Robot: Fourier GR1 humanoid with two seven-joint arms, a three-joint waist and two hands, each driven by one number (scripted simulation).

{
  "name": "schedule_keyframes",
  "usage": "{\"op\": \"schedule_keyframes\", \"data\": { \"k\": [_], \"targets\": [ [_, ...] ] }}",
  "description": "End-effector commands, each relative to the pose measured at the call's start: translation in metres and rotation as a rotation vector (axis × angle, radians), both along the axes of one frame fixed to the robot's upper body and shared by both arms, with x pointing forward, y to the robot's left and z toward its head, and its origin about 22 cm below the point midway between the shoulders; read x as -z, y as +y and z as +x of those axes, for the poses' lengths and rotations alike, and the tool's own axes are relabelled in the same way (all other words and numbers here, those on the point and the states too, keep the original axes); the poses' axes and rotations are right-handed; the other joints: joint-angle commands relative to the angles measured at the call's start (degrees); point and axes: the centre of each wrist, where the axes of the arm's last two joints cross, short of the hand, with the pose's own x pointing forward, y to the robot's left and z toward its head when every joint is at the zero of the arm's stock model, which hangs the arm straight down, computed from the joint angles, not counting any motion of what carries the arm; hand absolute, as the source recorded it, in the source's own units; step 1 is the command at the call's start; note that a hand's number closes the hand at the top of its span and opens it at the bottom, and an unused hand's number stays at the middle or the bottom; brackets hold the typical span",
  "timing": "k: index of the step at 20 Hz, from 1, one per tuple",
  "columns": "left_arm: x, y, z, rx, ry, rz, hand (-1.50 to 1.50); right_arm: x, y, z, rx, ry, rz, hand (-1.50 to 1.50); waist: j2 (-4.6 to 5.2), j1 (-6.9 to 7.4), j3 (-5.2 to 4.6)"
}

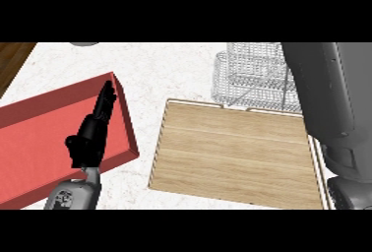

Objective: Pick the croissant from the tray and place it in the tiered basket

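1. We see our left hand (93,132) at the view's left, fingers straight and pointing up the picture, holding nothing. It lies over the right edge of the red board (44,133).
2. Its grey forearm (73,196) comes in from the lower edge, just below the hand.
3. The red board lies tilted on the white speckled counter (167,69), its near right corner close to the wooden tray (232,152).
4. The wooden tray sits in the middle, pale planks with a low rim; we see no croissant on it, nor anywhere else in the view.
5. Just beyond the tray's far edge stands the wire tiered basket (251,78), touching or nearly touching the rim; we cannot tell which. We cannot make out anything inside it.
6. Our right forearm (330,98) fills the right side, crossing over the basket's right part and the tray's right edge. The right hand itself does not show, so we cannot tell what it holds.
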Motion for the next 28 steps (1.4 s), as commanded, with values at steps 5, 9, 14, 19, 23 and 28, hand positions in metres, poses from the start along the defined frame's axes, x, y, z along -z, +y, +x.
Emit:
{"op": "schedule_keyframes", "data": {
  "k": [5, 9, 14, 19, 23, 28],
  "targets": [
    [-0.002, -0.001, -0.002, 0.005, 0.001, 0.001, 0.0, 0.02, -0.033, 0.008, 0.072, -0.103, 0.327, -1.5, -0.07, -0.1, 0.03],
    [0.012, -0.012, -0.012, 0.006, 0.003, 0.0, 0.0, 0.034, -0.039, 0.002, 0.043, -0.187, 0.432, -1.5, -0.19, -0.44, 0.03],
    [-0.001, -0.015, 0.002, 0.001, 0.007, -0.007, 0.0, 0.009, -0.066, -0.009, 0.156, -0.441, 0.514, -1.5, -0.15, -0.79, 0.03],
    [0.0, 0.008, -0.005, -0.035, -0.003, -0.006, 0.0, -0.011, -0.114, -0.05, 0.299, -0.499, 0.602, -1.5, -0.9, -2.02, 0.03],
    [0.009, 0.008, -0.008, -0.06, 0.025, 0.026, 0.0, 0.011, -0.153, -0.097, 0.328, -0.58, 0.669, -1.5, -1.05, -3.21, 0.09],
    [0.009, 0.025, -0.015, -0.059, 0.011, 0.005, 0.0, 0.039, -0.191, -0.174, 0.324, -0.595, 0.69, -1.5, -1.1, -3.67, 0.08]
  ]
}}
